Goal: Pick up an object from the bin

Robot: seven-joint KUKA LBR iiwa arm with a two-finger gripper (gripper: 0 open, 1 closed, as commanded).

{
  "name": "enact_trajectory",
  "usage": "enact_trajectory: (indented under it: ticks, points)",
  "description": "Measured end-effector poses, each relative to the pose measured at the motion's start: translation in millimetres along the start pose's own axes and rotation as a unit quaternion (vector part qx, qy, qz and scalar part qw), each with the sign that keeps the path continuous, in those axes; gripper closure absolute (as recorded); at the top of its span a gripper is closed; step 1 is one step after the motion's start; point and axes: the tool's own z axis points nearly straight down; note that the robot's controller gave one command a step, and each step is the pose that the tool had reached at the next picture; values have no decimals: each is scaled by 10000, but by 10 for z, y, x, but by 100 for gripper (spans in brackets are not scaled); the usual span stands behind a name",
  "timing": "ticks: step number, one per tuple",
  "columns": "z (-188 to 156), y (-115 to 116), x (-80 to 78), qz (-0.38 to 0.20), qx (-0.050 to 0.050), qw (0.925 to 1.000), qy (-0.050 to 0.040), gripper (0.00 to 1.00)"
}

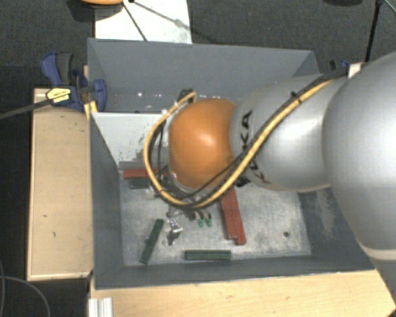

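Jaws sit low over the floor of the grey metal bin point(105, 197), under the orange dome wrist cover point(198, 140). You cannot tell from this angle how wide they stand, and nothing shows between them. Likely target, my guess: the dark green slim stick point(151, 241), lying slanted just left of the jaws; touching or not is unclear. Step in hand looks like lineup before the grasp. Shift left so you straddle the stick across its narrow width, mid-length, then drop straight. Right of the jaws: small green bits point(203, 221), then a red-brown flat bar point(233, 220). Nearer the front wall: dark green flat bar point(208, 255). Keep clear of those.
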Motion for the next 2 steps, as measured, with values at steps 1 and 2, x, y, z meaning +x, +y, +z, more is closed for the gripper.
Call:
enact_trajectory:
  ticks: [1, 2]
  points:
    - [145, 10, 61, -98, 2, 10000, 12, 0]
    - [212, 8, 124, -246, 6, 9997, 74, 0]
